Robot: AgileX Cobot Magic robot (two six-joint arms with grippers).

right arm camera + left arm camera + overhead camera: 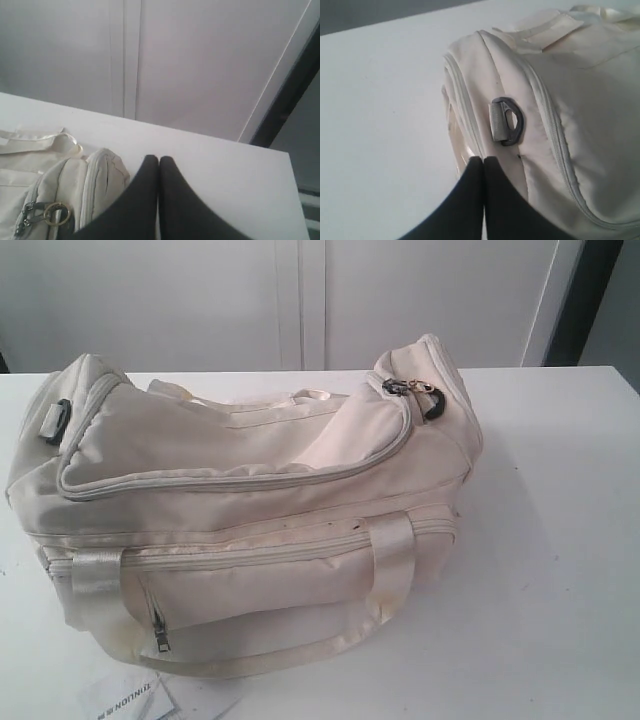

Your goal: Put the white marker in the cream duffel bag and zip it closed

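The cream duffel bag [250,510] lies on the white table [560,570], its curved top zip closed, with the pullers [398,387] at its right end. No white marker shows in any view. Neither gripper appears in the exterior view. My left gripper [483,159] is shut with nothing between its black fingers, close to the bag's left end [540,115] by a grey strap ring [507,121]. My right gripper [158,159] is shut and empty too, beside the bag's right end [95,185], where the zip pullers and a gold ring [52,214] show.
A white printed card or leaflet [140,702] lies at the table's front edge below the bag. A white wall with panels [300,300] stands behind the table; a dark gap [585,300] is at the back right.
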